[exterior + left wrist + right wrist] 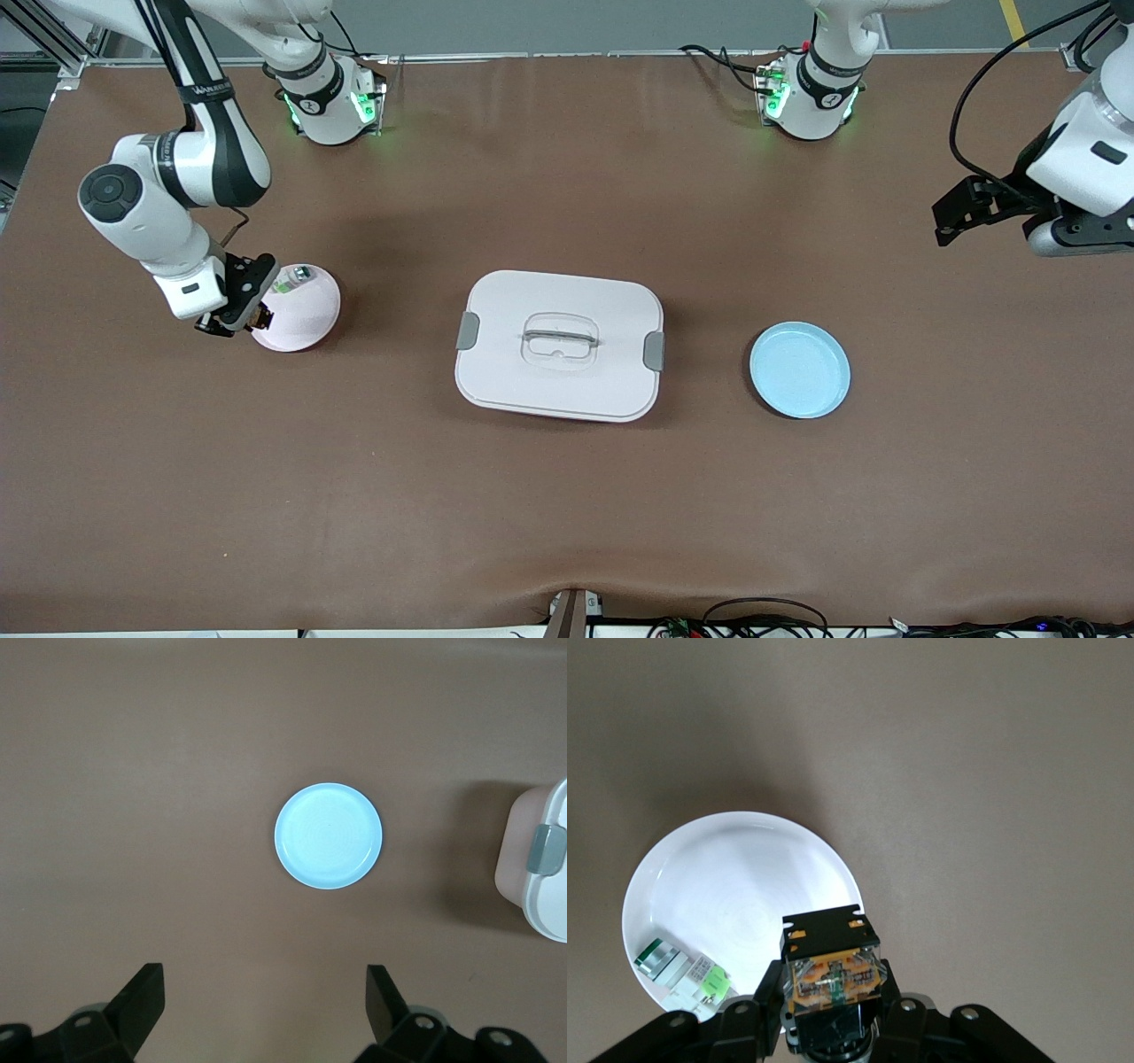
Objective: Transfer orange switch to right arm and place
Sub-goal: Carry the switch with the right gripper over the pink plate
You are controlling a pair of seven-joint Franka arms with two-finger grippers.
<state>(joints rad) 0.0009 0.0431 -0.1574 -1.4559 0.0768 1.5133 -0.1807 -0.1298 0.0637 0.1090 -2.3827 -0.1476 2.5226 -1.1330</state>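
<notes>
My right gripper [251,308] [831,994] is shut on the orange switch [831,970] [262,314], a small black block with an orange band. It holds the switch just over the rim of a pale round plate [306,315] [735,890] toward the right arm's end of the table. A small whitish-green part [292,280] [682,972] lies in that plate near its rim. My left gripper [950,214] [266,981] hangs open and empty over the left arm's end of the table, where that arm waits.
A white lidded box [560,390] [554,895] with grey side clips and a clear handle sits mid-table. An empty light-blue plate [800,369] [329,835] lies between the box and the left arm's end.
</notes>
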